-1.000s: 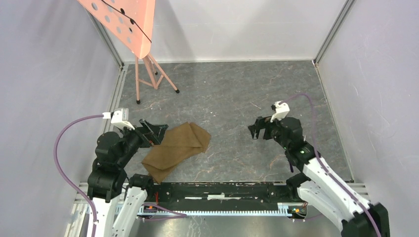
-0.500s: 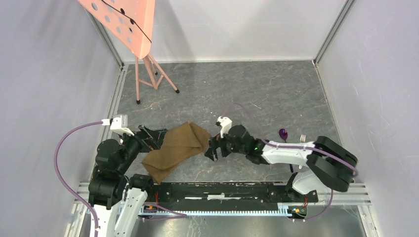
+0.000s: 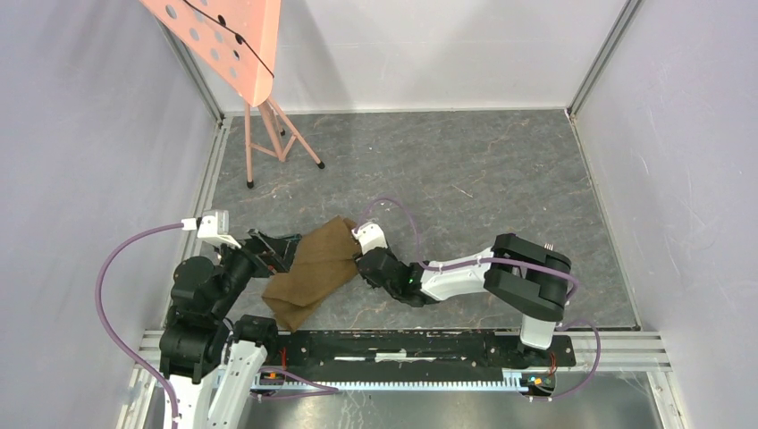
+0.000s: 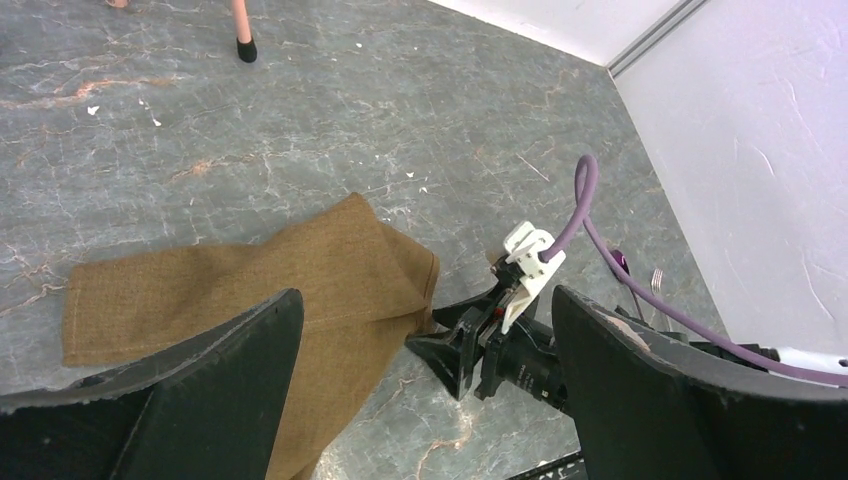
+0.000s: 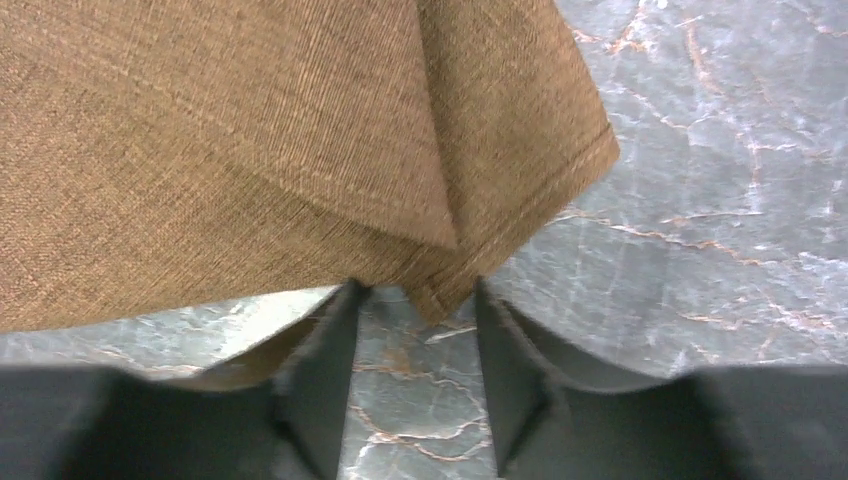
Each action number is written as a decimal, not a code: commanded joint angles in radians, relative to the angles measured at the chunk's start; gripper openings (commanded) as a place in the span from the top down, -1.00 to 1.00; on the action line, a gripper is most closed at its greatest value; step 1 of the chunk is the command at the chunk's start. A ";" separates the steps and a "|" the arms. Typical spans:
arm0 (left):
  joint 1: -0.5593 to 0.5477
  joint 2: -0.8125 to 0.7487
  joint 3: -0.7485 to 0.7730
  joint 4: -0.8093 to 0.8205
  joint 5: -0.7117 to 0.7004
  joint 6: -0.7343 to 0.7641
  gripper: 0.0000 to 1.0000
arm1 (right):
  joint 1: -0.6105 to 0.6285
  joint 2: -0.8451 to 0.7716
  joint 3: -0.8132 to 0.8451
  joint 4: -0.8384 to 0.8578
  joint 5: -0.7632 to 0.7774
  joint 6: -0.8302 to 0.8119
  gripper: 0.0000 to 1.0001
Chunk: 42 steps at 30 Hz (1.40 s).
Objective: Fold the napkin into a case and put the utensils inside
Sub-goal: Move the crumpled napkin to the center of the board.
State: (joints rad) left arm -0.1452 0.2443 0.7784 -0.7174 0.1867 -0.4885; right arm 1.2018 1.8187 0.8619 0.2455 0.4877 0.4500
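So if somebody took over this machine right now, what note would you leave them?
Left gripper: open, empty, over the left edge of the tan-brown cloth napkin.
Right gripper: half open and closing, jaws either side of the napkin's right corner, unclamped.
Napkin loosely folded on the grey marbled table; purple utensil and silvery fork lie further right.
Done: rough fold. Left: finish folding, put both utensils inside.
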 commanded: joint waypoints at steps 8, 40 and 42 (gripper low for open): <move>0.010 0.031 -0.003 0.035 -0.007 0.008 -1.00 | -0.184 -0.246 -0.298 0.042 -0.032 -0.018 1.00; 0.008 0.222 -0.017 0.012 0.042 -0.063 -1.00 | -0.237 -0.101 -0.152 0.144 -0.319 -0.110 1.00; 0.007 0.243 -0.019 0.019 0.064 -0.064 -1.00 | -0.283 -0.168 -0.220 0.130 -0.359 -0.127 1.00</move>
State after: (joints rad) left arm -0.1406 0.4553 0.7635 -0.7479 0.1963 -0.5350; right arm 0.9916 1.7672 0.7494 0.4072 0.1596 0.3462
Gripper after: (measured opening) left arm 0.996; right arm 0.019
